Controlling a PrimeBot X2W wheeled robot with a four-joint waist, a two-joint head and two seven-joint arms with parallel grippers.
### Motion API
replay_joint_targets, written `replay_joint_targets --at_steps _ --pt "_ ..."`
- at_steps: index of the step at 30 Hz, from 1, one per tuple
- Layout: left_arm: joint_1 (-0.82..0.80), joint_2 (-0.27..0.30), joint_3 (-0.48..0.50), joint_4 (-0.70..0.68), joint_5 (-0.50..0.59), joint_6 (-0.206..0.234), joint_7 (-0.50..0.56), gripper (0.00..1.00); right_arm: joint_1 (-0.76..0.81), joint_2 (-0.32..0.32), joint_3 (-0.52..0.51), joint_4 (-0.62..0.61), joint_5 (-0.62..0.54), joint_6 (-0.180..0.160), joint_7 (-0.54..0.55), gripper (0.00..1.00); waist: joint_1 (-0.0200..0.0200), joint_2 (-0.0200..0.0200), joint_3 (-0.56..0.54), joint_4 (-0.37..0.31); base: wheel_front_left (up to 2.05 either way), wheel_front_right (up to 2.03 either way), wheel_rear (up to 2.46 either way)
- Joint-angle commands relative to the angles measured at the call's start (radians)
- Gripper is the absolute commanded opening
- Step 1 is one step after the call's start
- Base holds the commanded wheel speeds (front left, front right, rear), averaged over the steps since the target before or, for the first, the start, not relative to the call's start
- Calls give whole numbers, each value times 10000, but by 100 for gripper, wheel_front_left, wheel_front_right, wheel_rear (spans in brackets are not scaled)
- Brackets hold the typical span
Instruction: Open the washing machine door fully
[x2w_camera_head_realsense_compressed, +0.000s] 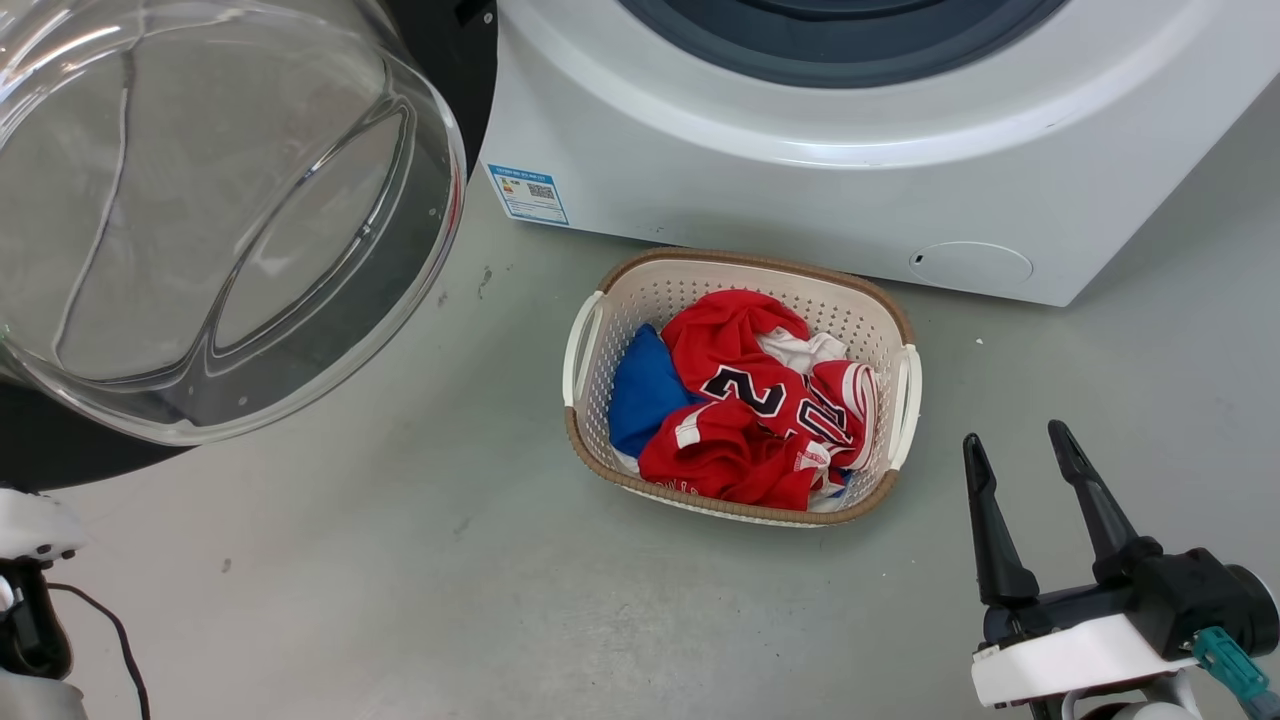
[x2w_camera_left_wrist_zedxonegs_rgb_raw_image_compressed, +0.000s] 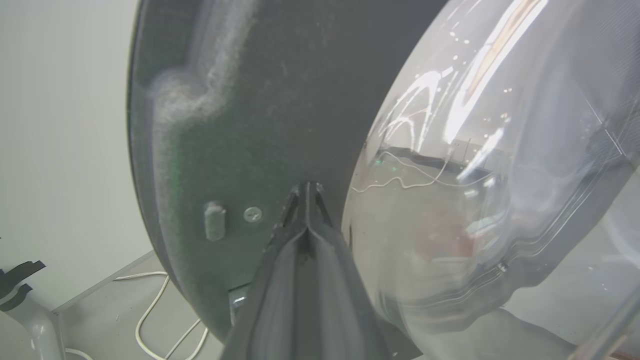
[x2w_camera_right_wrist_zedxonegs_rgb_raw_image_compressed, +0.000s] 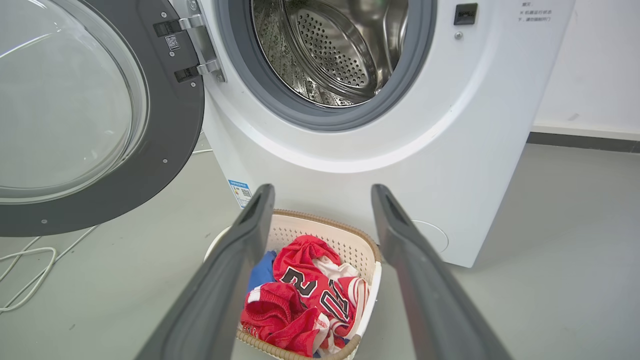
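Seemingly pushing with left claw (x2w_camera_left_wrist_zedxonegs_rgb_raw_image_compressed: 307, 187), fingers pinched together on nothing, tips against the black inner face of the washing machine door (x2w_camera_left_wrist_zedxonegs_rgb_raw_image_compressed: 240, 100), to swing it wider. Hangs well open at nine o'clock of the washing machine (x2w_camera_right_wrist_zedxonegs_rgb_raw_image_compressed: 475, 150). Right claw (x2w_camera_head_realsense_compressed: 1012, 435) spread, empty, at five o'clock, out of the way.

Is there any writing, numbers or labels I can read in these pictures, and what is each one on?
"2" and a second digit lost in a fold: red jersey in the laundry basket.
Print and a square code, too small to read: blue label on the washing machine.
Too small to read: sticker on the washing machine door.
Blurred: two printed lines at the machine's top corner.
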Motion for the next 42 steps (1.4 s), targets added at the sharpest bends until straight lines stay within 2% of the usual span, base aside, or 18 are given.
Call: replay_joint_targets --at_steps 1,12,18,26,34,35,42 --pt "-173 121 64 19 65 -16 23 0 -77 19 4 -23 -23 -3 -17 100 -1 0 -1 -24 0 0 0" --pt "577 202 195 220 277 -88 23 0 227 19 86 164 229 -3 -17 100 -1 0 -832 -151 0 0 0" --pt "1564 92 -12 -399 351 -105 23 0 549 20 113 107 475 -3 -19 100 -1 0 -1767 -236 0 0 0" --pt "3149 -416 -1105 -2185 519 -104 23 0 1170 20 -84 26 687 -3 -17 100 -1 0 -3151 -407 0 0 0" --pt "4146 -1001 -2479 -3822 870 -106 23 0 1461 21 -254 -254 689 -3 -17 100 -1 0 -3579 -754 0 0 0" --pt "4362 -1196 -3002 -4206 881 -105 23 0 1513 21 -319 -326 645 -3 -17 100 -1 0 -3675 -894 0 0 0" --pt "4769 -1509 -3963 -4489 884 -91 23 0 1642 21 -481 -445 620 -3 -18 100 -1 0 -3772 -1297 0 0 0"
